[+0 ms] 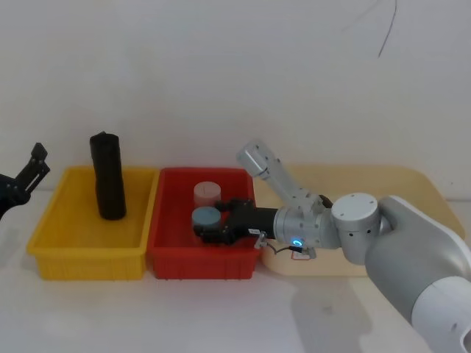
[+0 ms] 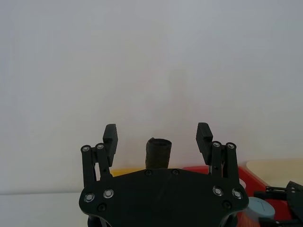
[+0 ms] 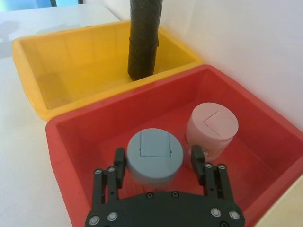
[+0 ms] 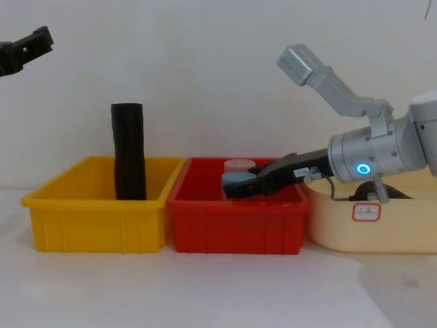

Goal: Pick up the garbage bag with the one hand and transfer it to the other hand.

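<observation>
My right end effector (image 3: 158, 163) sits low in the red bin (image 1: 169, 254), fingers spread around the grey-blue cylinder (image 3: 155, 156), gripping nothing. My left end effector (image 2: 157, 137) hovers released, high and well left of the yellow bin (image 1: 51, 254). The garbage bag (image 1: 108, 176) stands upright there, untouched; pickup and handover are both left, I judge.

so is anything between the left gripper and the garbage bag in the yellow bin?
Nothing visible is. The left gripper hangs in the air with open jaws, looking at the garbage bag, which stands upright in the yellow bin. The right gripper is in the red bin, its jaws either side of a blue-grey container.
</observation>
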You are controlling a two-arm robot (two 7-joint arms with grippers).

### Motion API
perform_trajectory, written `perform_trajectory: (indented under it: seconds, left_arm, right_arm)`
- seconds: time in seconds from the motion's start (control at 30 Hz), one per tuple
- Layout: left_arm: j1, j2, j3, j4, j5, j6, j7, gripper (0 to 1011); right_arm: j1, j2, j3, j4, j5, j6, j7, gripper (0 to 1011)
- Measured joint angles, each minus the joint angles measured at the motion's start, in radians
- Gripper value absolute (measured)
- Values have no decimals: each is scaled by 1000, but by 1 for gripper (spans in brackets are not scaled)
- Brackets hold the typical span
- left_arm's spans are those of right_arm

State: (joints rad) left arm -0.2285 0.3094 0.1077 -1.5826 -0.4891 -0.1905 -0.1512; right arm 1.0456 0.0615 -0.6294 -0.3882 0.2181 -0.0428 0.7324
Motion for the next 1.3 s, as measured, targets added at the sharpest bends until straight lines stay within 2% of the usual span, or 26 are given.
perform_trajectory:
  seconds: [0.07,0.1,0.13,0.17,0.27,0.5,0.63,0.93,1.03,1.3]
  left_arm:
    - [0,0,0,0,0,0,0,1001]
    - [0,0,0,0,0,0,0,1001]
    - [0,0,0,0,0,0,0,1001]
    - [0,0,0,0,0,0,0,1001]
    - [0,0,0,0,0,0,0,1001]
    - [0,0,0,0,0,0,0,1001]
    - [0,0,0,0,0,0,0,1001]
    - [0,0,0,0,0,0,0,1001]
    - [0,0,0,0,0,0,0,1001]
    - [0,0,0,0,0,0,0,1001]
  right_arm:
    - [2,-2,1,4,-1,0,2,806]
    - [2,-3,2,6,-1,-1,3,806]
    - [2,-3,3,6,-1,-1,4,751]
    - [2,-3,4,6,-1,0,5,751]
    - [0,-2,9,-2,-1,3,9,669]
    - [-28,13,30,-67,12,26,17,669]
    - [-51,28,46,-127,25,41,17,669]
    - [-115,88,106,-317,69,75,-16,669]
    - [-143,119,135,-395,85,85,-43,669]
    - [-202,193,195,-529,109,107,-101,669]
